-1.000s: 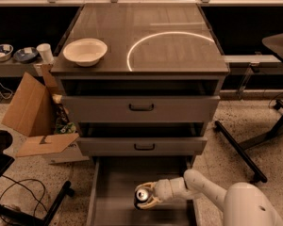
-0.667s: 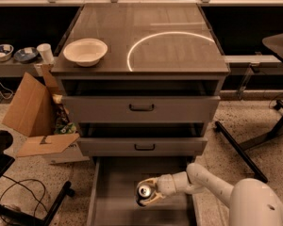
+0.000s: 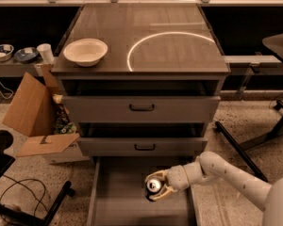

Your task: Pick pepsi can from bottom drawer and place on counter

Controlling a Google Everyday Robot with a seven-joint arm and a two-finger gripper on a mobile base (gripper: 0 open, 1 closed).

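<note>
The pepsi can [image 3: 153, 186], dark with a silver top, is upright in the open bottom drawer [image 3: 118, 197], near its middle right. My gripper [image 3: 156, 186] reaches in from the right on a white arm, and its fingers sit closed around the can on both sides. The can looks lifted slightly off the drawer floor. The counter [image 3: 170, 41] is the glossy dark cabinet top above, with a bright curved light reflection.
A white bowl [image 3: 85, 51] stands on the counter's left side. Two closed drawer fronts with black handles [image 3: 142, 108] are above the open drawer. An open cardboard box [image 3: 35, 112] sits left of the cabinet. Black chair legs [image 3: 236, 145] are at the right.
The gripper with the can has risen a little and moved slightly toward the back of the drawer. The arm has lifted and straightened.
</note>
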